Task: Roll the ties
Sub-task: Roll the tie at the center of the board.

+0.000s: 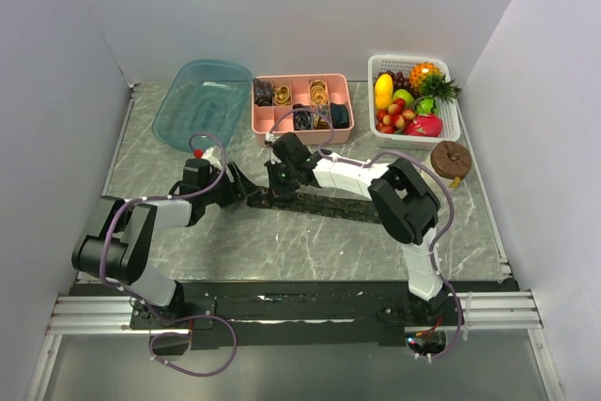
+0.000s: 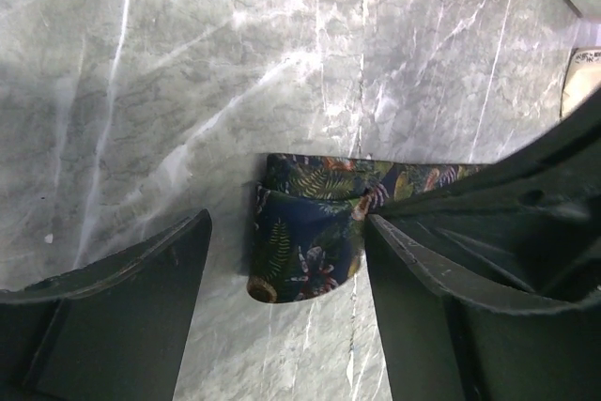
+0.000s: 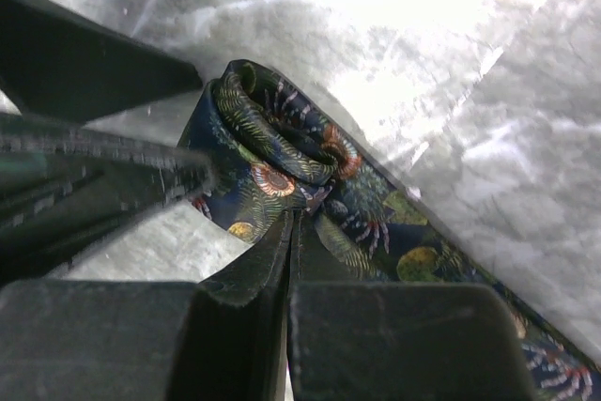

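right now you are working with a tie (image 1: 324, 206) that is lying flat across the middle of the table, running left to right, with its left end turned over into a small loose coil. it is looking thin, light and floppy, and probably slick too, so i am judging that the coil will be trying to spring open as soon as nothing is pressing on it. the left gripper (image 2: 289, 232) is standing spread, one finger on each side of that folded end, and is already closing on it. the right gripper (image 3: 291, 241) is pressed together, with its tips sitting down on the tie just beside the coil. whether any cloth is caught between them, i cannot tell. you are best taking hold across the coil's width, squeezing both edges gently, not the flat strip, which would only be sliding or bunching. finished rolls are sitting in the pink tray (image 1: 255, 129) at the far side.
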{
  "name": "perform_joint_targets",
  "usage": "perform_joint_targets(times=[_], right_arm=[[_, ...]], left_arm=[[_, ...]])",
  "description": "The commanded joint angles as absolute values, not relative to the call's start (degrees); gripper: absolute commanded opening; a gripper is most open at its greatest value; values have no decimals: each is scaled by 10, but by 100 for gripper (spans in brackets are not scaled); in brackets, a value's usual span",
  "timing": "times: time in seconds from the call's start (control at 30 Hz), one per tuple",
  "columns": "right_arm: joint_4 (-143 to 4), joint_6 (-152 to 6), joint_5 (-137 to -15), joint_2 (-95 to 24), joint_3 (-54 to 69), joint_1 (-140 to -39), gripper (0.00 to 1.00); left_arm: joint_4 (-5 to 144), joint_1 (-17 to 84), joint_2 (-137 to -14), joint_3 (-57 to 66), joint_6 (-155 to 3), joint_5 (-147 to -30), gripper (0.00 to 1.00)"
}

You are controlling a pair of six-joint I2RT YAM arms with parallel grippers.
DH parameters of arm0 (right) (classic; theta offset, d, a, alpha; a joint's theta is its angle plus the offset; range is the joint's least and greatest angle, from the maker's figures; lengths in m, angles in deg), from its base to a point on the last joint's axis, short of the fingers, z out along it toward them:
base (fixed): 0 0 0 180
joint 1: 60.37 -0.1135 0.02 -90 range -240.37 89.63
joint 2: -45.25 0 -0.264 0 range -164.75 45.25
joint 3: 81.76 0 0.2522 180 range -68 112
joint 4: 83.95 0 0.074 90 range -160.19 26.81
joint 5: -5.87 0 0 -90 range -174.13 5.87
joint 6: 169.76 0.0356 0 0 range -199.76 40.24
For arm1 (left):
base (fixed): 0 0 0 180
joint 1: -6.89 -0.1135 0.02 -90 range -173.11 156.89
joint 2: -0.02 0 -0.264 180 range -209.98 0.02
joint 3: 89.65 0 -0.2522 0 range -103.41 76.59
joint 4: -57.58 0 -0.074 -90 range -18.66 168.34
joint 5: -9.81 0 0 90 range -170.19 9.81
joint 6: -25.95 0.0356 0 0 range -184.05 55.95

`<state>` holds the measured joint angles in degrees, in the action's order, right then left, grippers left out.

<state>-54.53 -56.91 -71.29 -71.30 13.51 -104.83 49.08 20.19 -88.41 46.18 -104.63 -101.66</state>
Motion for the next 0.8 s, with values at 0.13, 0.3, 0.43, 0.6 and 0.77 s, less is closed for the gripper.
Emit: perform_joint_targets(times=[0.13,0.3,0.43,0.6,0.77], right_arm=[[-565,-566,-715,-737,173,-1053,0],[-564,-564,-714,-744,178,-1053,0],[-565,-563,-712,-744,179,-1051,0],[-565,-562,-710,-745,180,-1052,0],[-564,-562,-706,-752,185,-1050,0]], left_arm=[[466,201,-905,486,-1040,-1042,71],[423,201,-927,499,-1043,-1044,68],[379,202,-939,507,-1047,-1044,64],[337,202,-962,506,-1047,-1065,47],[300,203,-981,508,-1056,-1078,25]])
